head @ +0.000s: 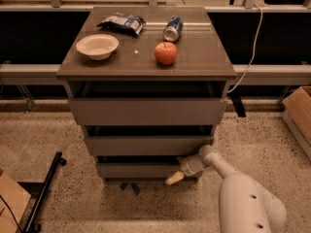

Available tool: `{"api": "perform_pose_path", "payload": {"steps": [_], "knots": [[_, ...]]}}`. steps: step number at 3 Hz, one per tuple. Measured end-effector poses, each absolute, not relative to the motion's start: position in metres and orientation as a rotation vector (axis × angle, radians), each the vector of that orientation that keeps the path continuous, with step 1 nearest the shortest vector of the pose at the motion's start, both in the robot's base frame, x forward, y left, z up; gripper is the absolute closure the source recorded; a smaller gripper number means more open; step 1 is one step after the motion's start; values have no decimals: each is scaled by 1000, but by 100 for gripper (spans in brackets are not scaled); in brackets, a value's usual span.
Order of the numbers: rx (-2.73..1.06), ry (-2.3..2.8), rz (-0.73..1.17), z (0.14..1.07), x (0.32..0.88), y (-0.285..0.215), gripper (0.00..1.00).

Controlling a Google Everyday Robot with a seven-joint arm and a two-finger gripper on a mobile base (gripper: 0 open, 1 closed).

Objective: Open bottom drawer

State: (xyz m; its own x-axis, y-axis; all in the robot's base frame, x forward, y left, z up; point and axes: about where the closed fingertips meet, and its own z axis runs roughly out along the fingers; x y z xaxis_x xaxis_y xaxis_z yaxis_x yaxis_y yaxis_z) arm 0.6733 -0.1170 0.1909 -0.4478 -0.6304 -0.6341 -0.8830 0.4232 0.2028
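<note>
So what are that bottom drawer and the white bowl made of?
The bottom drawer looks like matte grey-brown laminate: flat, no visible grain. The bowl seems paper or foam: dull white. The gripper, at the drawer's right end, looks cream plastic.

light: dim, from above | shadow: deep in drawer gaps | gripper: lit, at bottom drawer

Fig.: speckled terrazzo floor; dark wall panels behind, w/ pale horiz. rail. Grey-brown cabinet at centre. Cardboard box at view's R edge. White cable hangs behind cabinet. Black pole on floor, lower L. Gripper low at cabinet front.
</note>
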Motion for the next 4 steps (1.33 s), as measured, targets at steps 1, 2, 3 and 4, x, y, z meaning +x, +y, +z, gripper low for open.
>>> {"api": "perform_pose_path", "payload": {"steps": [1, 2, 3, 4], "knots": [[-1279, 2221, 726, 190, 674, -117, 42], [-1279, 2221, 726, 190, 673, -117, 72], [-1279, 2221, 726, 190, 673, -117, 97], [-1279, 2222, 726, 190, 673, -117, 100]]}}
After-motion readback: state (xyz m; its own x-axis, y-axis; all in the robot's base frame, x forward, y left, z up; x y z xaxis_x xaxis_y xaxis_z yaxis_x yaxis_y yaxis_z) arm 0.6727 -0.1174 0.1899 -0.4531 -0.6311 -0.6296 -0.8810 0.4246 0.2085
